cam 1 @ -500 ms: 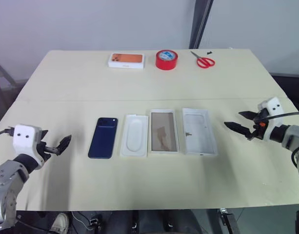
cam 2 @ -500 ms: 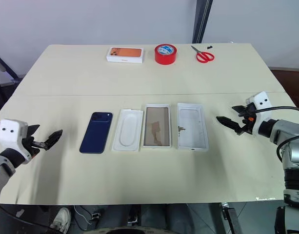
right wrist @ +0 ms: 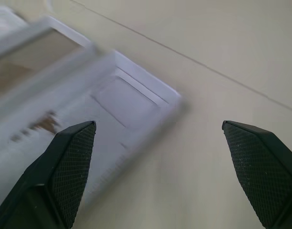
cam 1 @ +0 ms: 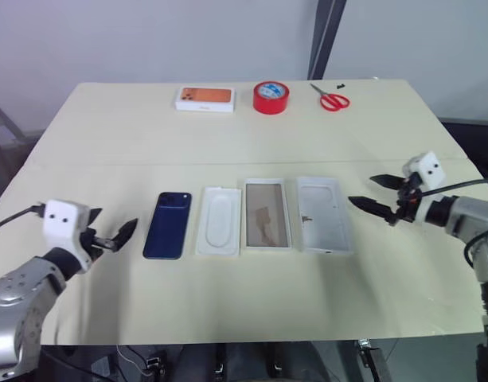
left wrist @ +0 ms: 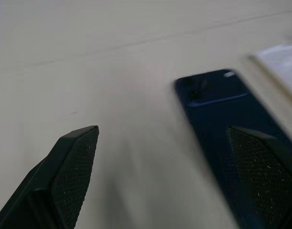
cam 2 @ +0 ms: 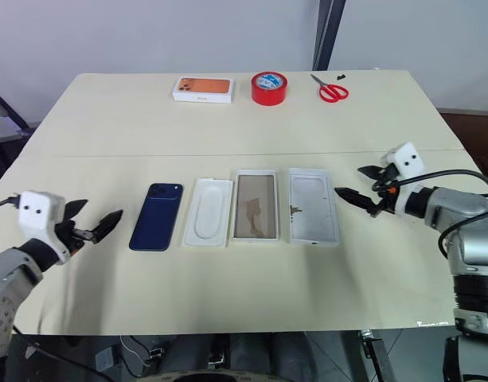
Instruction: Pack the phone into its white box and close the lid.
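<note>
**One phone, three white trays, two empty pincers**

On the pale cream rectangular surface [cam 2: 84, 127] lies one slim dark navy-blue smartphone [cam 2: 156, 216], back up, its camera cluster at the far left corner. To its right stand three shallow white cardboard pieces in a row, side by side: one tray with a rounded oblong recess [cam 2: 209, 212], just beside the phone; one tray with a tan-brown panel inside its white rim [cam 2: 255, 206]; and one white box tray with thin raised walls [cam 2: 312, 206], at the right end, holding nothing but a small dark mark on its floor.

Along the far edge are three more single things: one closed white box printed with an orange phone picture [cam 2: 203, 88], one red roll of tape with a blue-and-white label on top [cam 2: 269, 87], and one pair of red-handled scissors [cam 2: 331, 90]. Small writing runs along the printed box's side and on the tape label, too small to read.

The left pincer [cam 2: 93, 228] hovers just left of the phone, its two black fingers spread wide and holding nothing; in the left wrist view the phone sits beyond the fingertips. The right pincer [cam 2: 357, 191] hangs just right of the white box tray, also spread wide and empty.
</note>
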